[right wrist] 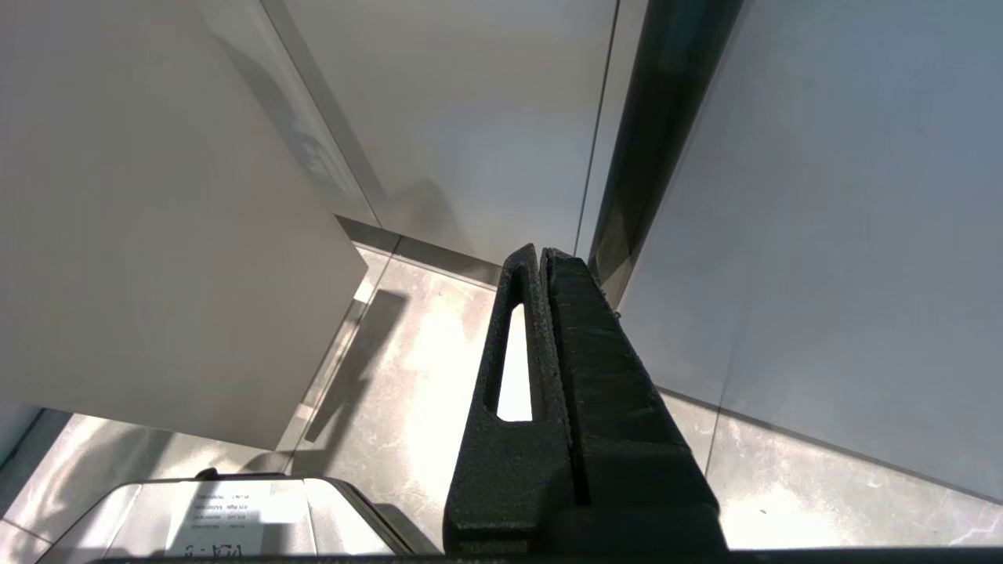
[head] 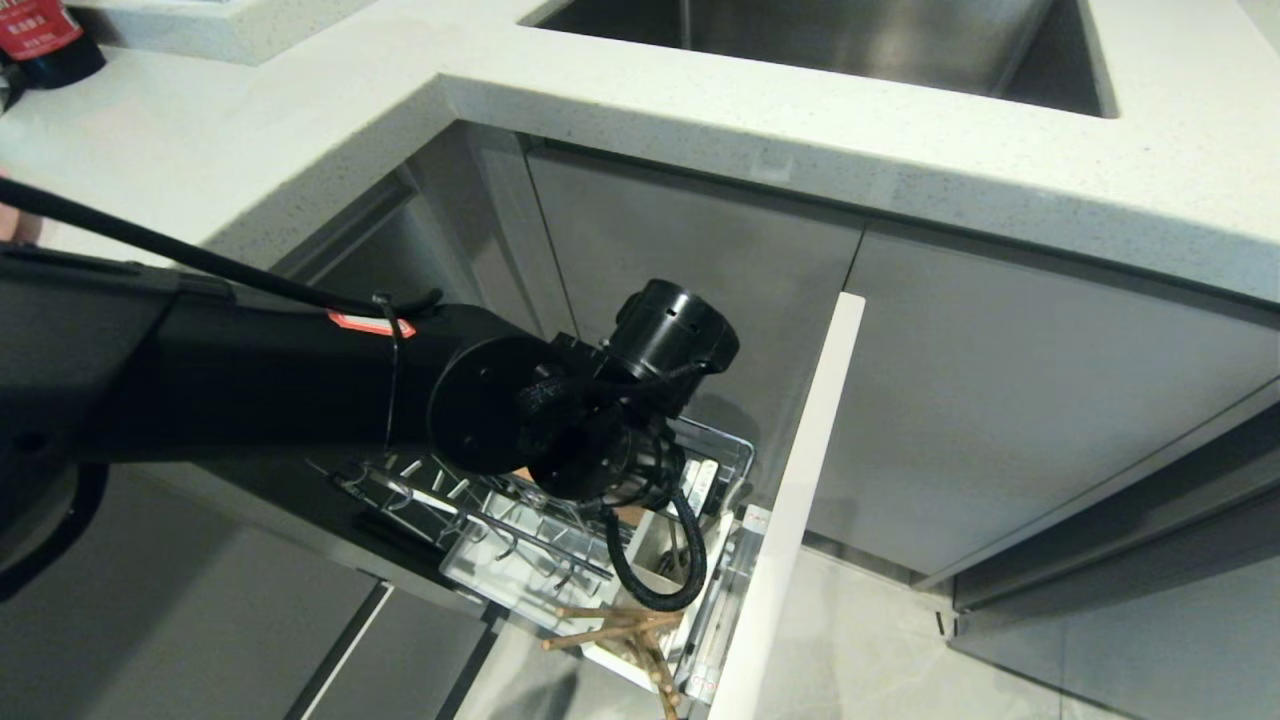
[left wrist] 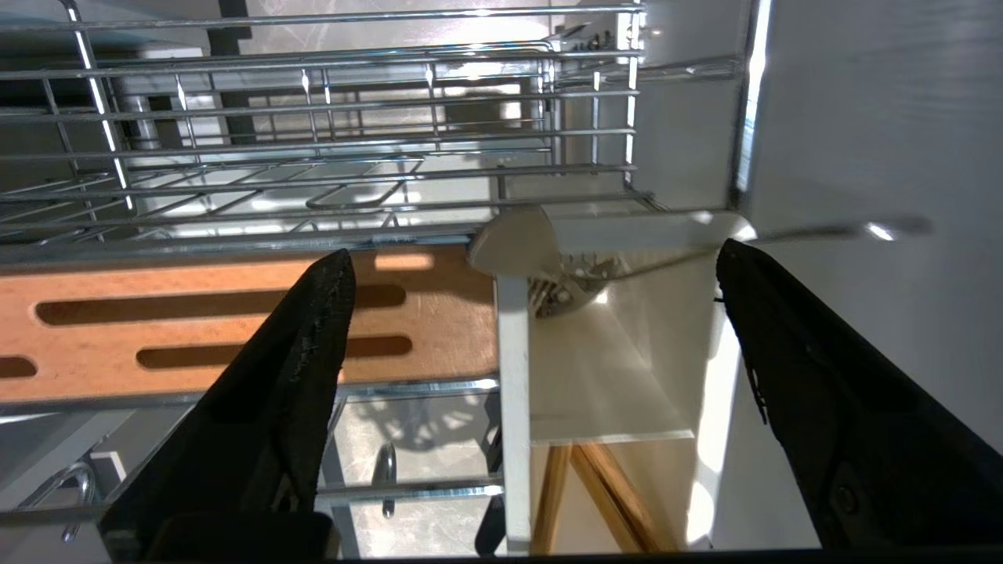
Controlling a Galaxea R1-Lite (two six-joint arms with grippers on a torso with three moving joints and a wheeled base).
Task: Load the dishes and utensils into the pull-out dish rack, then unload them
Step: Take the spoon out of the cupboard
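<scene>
Left gripper (left wrist: 533,274) released, fingers wide, above white caddy (left wrist: 611,368): spoon (left wrist: 580,286) inside, chopsticks (left wrist: 588,486) in neighbouring compartment.

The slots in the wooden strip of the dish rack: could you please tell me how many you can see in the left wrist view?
3: a long upper slot, a shorter slot below it, and one cut off at the picture's edge. The left gripper's finger covers part of the wooden strip, so more may be hidden.

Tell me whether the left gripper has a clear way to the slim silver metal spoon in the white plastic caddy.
Probably yes: the left gripper is open right in front of the spoon, which lies across the caddy rim, with nothing between.
</scene>
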